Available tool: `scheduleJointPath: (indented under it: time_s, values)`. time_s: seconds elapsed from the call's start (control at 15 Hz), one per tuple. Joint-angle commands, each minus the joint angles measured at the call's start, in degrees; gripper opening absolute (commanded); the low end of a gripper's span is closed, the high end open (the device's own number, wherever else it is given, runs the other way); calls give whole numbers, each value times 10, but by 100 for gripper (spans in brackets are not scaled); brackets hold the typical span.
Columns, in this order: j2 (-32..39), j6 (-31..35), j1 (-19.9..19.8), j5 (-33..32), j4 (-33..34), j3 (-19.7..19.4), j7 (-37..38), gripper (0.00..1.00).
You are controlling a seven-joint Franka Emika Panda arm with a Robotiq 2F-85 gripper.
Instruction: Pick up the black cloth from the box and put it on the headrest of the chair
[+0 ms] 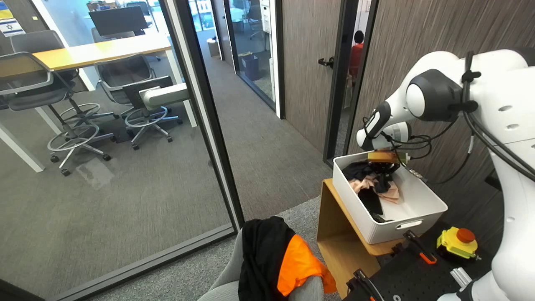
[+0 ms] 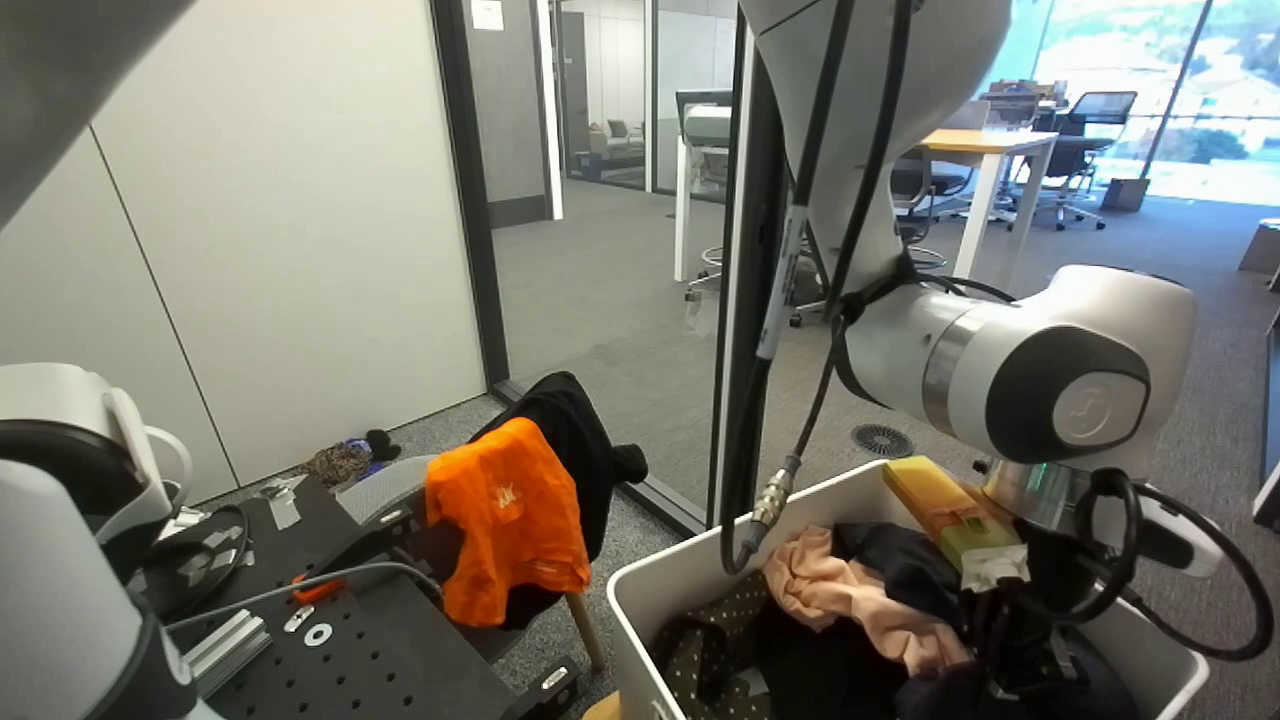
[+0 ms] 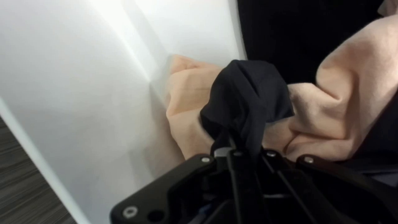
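- Grey chair [image 1: 308,289], left of the box [image 1: 384,232], bears a black garment [image 1: 263,251] and an orange cloth [image 1: 301,265].
- Wooden stand [image 1: 351,253] sits under the box.
- Peach cloth [image 2: 862,607] lies inside the box.
- Black cloth [image 3: 248,93] is inside the box, pinched between the jaws of the gripper [image 3: 241,151].
- Red button [image 1: 464,235] stands near the box.

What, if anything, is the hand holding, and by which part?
The hand holds the black cloth by a bunched fold; whether edge or middle, I can't tell.
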Motion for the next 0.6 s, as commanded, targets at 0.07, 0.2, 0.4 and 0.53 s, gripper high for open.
scheduleJointPath:
  time_s: [0.07,0.2,0.4,0.53]
  values:
    - [-8,-18,-22,21,9,24,-40,4]
    - [-32,-23,-38,40,-7,50,-79,4]
    - [-76,-34,-58,68,-34,87,-146,4]
    - [-109,-49,-65,83,-51,105,-184,4]
